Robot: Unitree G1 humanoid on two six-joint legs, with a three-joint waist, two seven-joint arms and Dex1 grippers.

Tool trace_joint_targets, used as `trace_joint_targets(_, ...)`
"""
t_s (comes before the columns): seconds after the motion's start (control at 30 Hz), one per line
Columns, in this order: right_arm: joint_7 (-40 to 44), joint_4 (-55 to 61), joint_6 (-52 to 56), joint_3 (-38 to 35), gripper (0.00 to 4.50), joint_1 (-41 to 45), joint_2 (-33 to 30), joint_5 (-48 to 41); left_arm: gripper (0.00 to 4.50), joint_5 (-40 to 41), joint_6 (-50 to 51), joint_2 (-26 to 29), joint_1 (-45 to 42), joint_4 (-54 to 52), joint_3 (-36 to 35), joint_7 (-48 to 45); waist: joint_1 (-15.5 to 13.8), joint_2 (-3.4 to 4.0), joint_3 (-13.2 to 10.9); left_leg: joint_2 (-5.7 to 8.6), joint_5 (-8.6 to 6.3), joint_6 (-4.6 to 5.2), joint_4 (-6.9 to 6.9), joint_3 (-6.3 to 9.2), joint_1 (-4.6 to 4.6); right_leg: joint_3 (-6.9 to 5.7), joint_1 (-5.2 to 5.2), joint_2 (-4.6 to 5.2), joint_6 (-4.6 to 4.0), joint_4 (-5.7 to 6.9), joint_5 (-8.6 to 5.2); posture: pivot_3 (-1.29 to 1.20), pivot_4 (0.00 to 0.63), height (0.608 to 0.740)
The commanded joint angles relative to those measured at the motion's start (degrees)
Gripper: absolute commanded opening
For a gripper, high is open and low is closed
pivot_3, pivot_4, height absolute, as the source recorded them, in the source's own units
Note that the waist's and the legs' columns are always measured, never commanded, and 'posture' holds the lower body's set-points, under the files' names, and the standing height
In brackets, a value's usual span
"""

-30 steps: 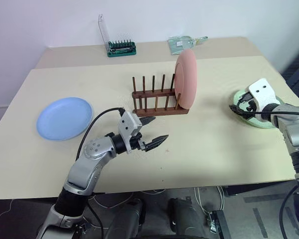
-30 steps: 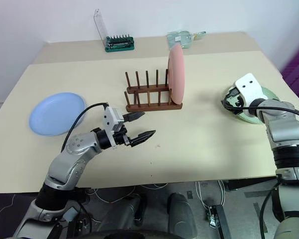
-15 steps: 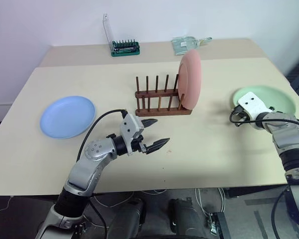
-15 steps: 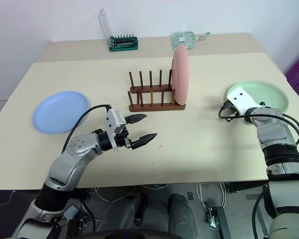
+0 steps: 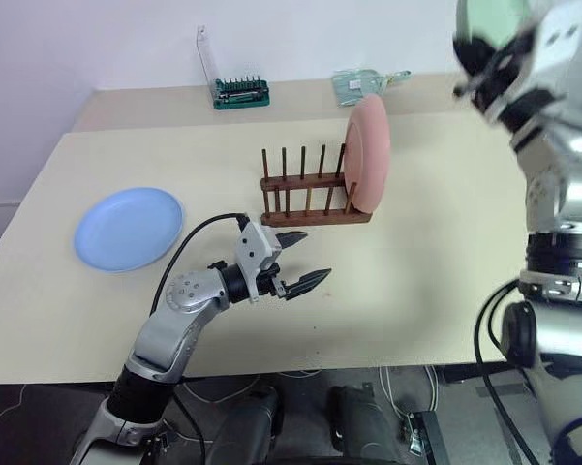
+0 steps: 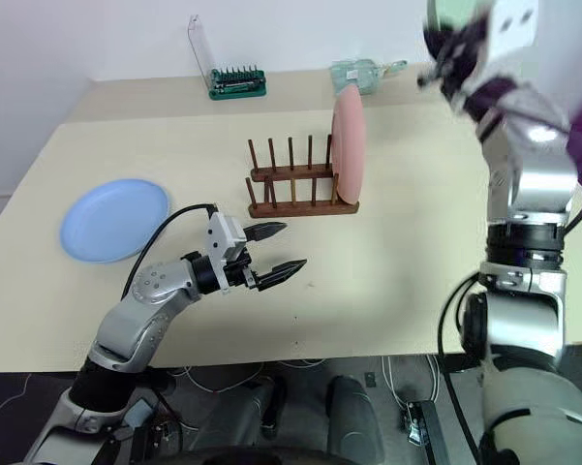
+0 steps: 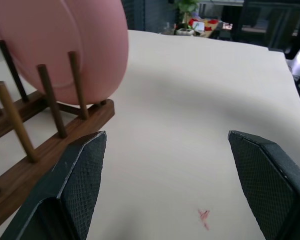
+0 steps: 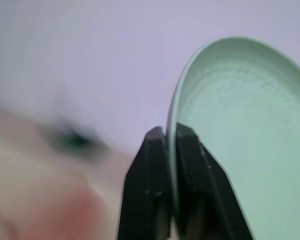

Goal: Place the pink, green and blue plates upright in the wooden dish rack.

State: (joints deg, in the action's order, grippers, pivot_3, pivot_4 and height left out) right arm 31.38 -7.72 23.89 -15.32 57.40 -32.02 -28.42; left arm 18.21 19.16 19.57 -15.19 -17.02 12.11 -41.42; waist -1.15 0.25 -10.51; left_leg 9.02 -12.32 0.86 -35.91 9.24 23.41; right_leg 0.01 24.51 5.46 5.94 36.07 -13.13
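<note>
From the left eye view I see my right arm raised high at about one o'clock, forearm upright above the table [image 5: 445, 281], its right gripper [image 5: 476, 60] clenched on the rim of the green plate [image 5: 494, 17], which is off the table at the frame's upper edge. My left arm is bent low at seven o'clock, forearm reaching toward the centre, and the left gripper [image 5: 300, 260] hangs level just over the tabletop with its two fingers spread apart, grasping nothing. The dish rack [image 5: 310, 199] sits near the centre, and the pink plate [image 5: 368, 153] stands upright in its right-hand end slot. The blue plate [image 5: 128, 228] lies flat at nine o'clock, well apart from the rack. A green-based tool holder [image 5: 239, 93] stands at twelve o'clock on the far side. In the left wrist view, the spread fingers [image 7: 80, 185] frame bare tabletop with a small red mark [image 7: 203, 216], and the rack's end with the pink plate sits at ten o'clock. In the right wrist view, the two black fingers [image 8: 152, 165] pinch the green plate's rim edge-on, the plate's face rising toward one o'clock.
</note>
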Motion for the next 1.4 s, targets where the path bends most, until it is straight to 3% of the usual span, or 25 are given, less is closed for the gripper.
trace_joint_targets(0.03,1.9,7.2,10.7,-4.4,0.03,1.5,3.0,-15.9,4.02,0.3,-1.2,-0.3,0.2,-2.0,-0.8,0.6,-0.2,0.0,0.0,0.03,-0.03,0.05,-0.03,0.0,0.0,0.01,-0.04,0.02,0.0,-0.03,0.0,0.0,0.15,0.74)
trace_joint_targets(0.17,-1.4,12.5,22.9,-4.5,0.03,1.3,8.0,-31.1,4.02,0.3,-1.6,0.0,1.3,-2.9,-2.0,1.6,0.3,0.01,0.0,0.08,-0.04,0.08,-0.06,-0.07,0.01,0.08,0.04,0.08,-0.02,0.01,-0.01,0.0,0.15,0.74)
trace_joint_targets(0.33,-16.1,10.5,30.7,-6.1,0.03,-0.9,14.8,-41.8,4.02,0.7,-3.4,0.8,2.4,-2.6,-6.8,3.8,0.6,0.03,0.0,0.01,-0.02,0.05,0.09,-0.06,0.01,0.09,0.17,0.05,-0.02,0.1,0.0,0.0,0.15,0.74)
trace_joint_targets(0.67,-31.3,5.0,31.9,-5.5,0.03,-1.1,20.8,-42.0,4.02,1.2,-3.9,3.3,4.8,-2.3,-11.5,4.1,0.5,0.05,0.0,0.03,0.0,0.02,0.14,-0.15,0.02,0.12,0.22,0.06,-0.01,0.08,0.01,0.0,0.15,0.74)
trace_joint_targets(1.07,-39.6,-0.1,30.9,-7.0,0.03,-0.7,22.1,-41.4,4.02,0.5,-3.8,2.5,5.1,-2.9,-10.3,4.7,0.9,0.06,0.0,0.03,0.01,0.02,0.2,-0.15,0.01,0.13,0.25,0.05,-0.02,0.08,0.01,0.0,0.15,0.74)
trace_joint_targets(1.17,-38.2,0.7,30.2,-6.0,0.93,-0.9,21.9,-40.2,4.02,0.5,-3.7,2.5,5.2,-3.0,-10.3,4.7,0.9,0.06,0.0,0.03,0.01,0.01,0.21,-0.15,0.01,0.13,0.25,0.05,-0.01,0.08,0.01,0.0,0.15,0.74)
trace_joint_targets(1.3,-31.7,4.8,27.5,0.0,2.88,-0.8,18.6,-32.2,4.02,-0.5,-3.9,2.2,4.9,-3.0,-9.8,5.4,0.9,0.07,0.0,0.03,0.01,0.02,0.22,-0.16,0.01,0.12,0.25,0.05,-0.01,0.08,0.01,0.0,0.15,0.74)
trace_joint_targets(1.4,-25.6,7.5,24.7,5.2,2.88,-0.6,14.9,-25.4,4.02,-1.7,-4.8,1.3,4.0,-2.0,-9.2,6.5,0.9,0.06,0.0,0.03,0.01,0.02,0.23,-0.19,0.01,0.12,0.28,0.05,-0.01,0.08,0.01,0.0,0.15,0.74)
